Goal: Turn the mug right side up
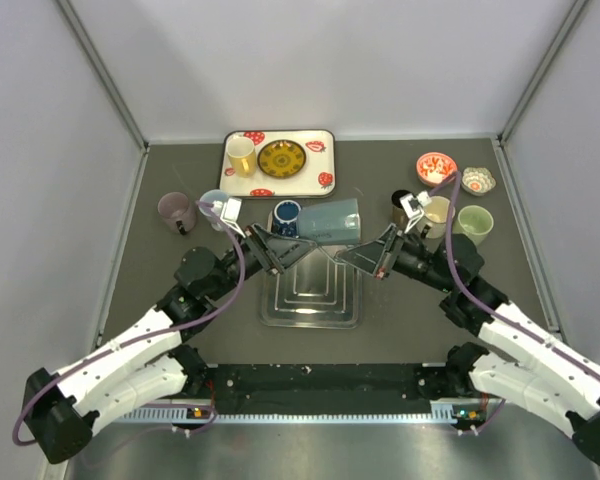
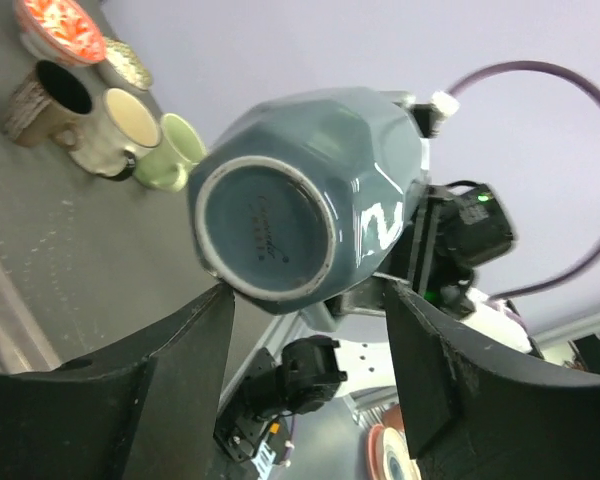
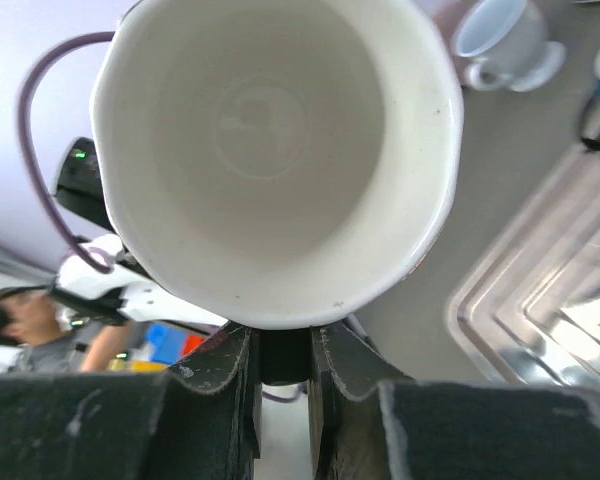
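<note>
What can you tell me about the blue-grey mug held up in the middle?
The mug is pale blue-grey with a faceted outside and a white inside, glossy like glazed ceramic. Its round base has a paler ring and a small printed mark. No handle shows. It lies on its side in the air by the far end of the clear tray, mouth toward the right arm. The right fingers pinch its rim; the left fingers stand open either side of its base, seemingly not gripping.
</note>
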{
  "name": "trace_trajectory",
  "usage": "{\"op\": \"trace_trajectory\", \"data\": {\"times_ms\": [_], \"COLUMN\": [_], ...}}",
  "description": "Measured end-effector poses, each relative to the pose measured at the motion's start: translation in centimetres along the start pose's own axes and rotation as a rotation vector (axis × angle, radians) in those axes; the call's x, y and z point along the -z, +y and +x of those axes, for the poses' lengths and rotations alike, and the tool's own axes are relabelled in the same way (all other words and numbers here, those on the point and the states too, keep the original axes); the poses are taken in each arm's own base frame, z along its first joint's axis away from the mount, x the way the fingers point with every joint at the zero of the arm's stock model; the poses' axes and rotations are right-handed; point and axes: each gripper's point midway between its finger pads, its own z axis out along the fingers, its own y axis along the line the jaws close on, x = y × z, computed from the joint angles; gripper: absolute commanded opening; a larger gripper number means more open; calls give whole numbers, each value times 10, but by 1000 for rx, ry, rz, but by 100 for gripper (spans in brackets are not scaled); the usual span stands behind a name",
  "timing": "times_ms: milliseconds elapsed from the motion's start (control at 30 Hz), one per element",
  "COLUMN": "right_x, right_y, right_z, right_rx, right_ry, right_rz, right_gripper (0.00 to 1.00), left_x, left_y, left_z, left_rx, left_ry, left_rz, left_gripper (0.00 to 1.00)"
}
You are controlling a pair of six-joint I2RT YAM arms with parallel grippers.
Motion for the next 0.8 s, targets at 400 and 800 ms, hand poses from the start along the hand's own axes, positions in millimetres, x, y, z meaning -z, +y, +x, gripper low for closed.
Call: {"op": "trace_trajectory", "data": {"times_ms": [400, 800], "right_x": [71, 128], "right_y": [-73, -197], "right_z": [-67, -6], "right_rx": [362, 436], "right_ry": [9, 438], "right_rz": [844, 1346], "right_gripper": [0, 0], "left_x": [36, 66], "left_y": [61, 124], "left_z": [-33, -21], "left_rx": [-193, -299], "left_ry": [-124, -41], "left_rz": [-385, -684], "left_gripper": [63, 63]}}
